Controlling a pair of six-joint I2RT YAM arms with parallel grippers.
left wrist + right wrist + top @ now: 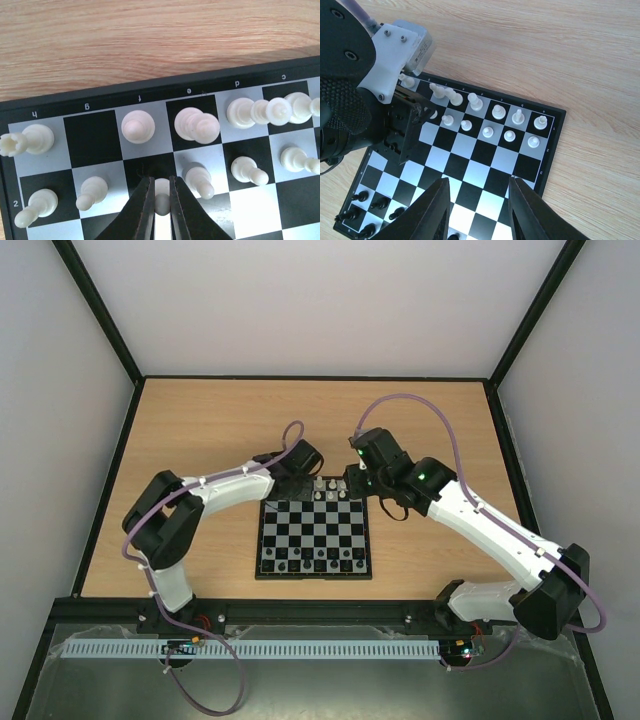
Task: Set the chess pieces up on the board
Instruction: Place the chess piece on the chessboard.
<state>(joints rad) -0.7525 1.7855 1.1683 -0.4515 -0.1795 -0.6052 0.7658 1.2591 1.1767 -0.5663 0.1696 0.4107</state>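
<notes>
The board point(315, 530) lies between my two arms, with whitish chess pieces point(332, 490) along its far two rows. In the left wrist view my left gripper point(161, 192) is shut on a white pawn point(161, 189), over a black square of the second row, file f. More white pieces point(137, 126) stand or lean on the squares around it. My right gripper point(479, 182) hangs open above the middle of the board point(470, 165), nothing between its fingers. The same white rows point(497, 111) show ahead of it.
Tiny black pieces point(315, 558) fill the board's near rows. My left arm's wrist point(350, 100) crowds the board's far left corner in the right wrist view. Bare wooden table point(200, 430) surrounds the board, with dark frame walls at its edges.
</notes>
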